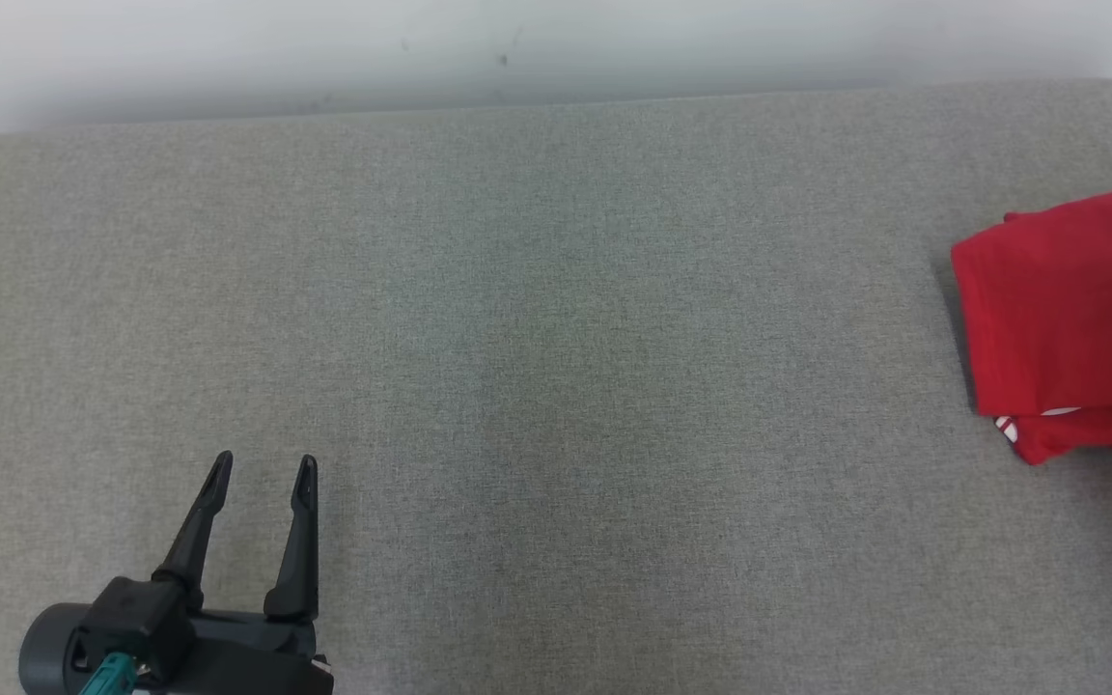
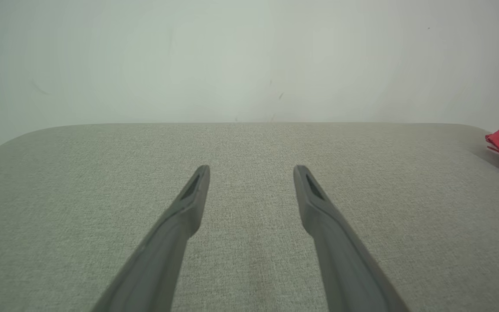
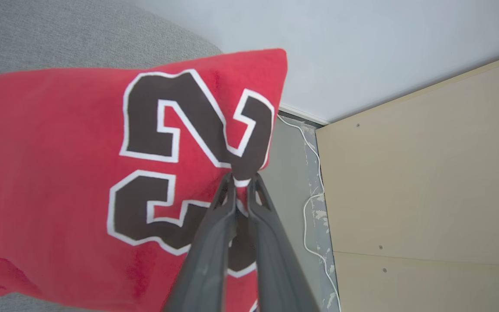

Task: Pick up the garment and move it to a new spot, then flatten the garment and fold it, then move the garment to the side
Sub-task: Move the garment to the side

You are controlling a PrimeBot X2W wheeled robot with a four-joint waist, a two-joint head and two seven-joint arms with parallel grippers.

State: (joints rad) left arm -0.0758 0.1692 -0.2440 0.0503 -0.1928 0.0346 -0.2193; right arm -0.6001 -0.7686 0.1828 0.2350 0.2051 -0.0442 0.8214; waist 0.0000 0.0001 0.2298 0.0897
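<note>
Right claw [image 3: 241, 180] clenched on a corner of the folded red jersey with black-and-white numerals [image 3: 59, 151], at the right edge of the grey fabric-covered counter [image 1: 556, 338]. My left claw [image 1: 264, 473] gapes, empty. I'd slide the jersey low and slowly to keep the folds intact.

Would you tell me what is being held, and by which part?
The right gripper pinches the red numbered jersey by its edge; left gripper holds nothing.
</note>
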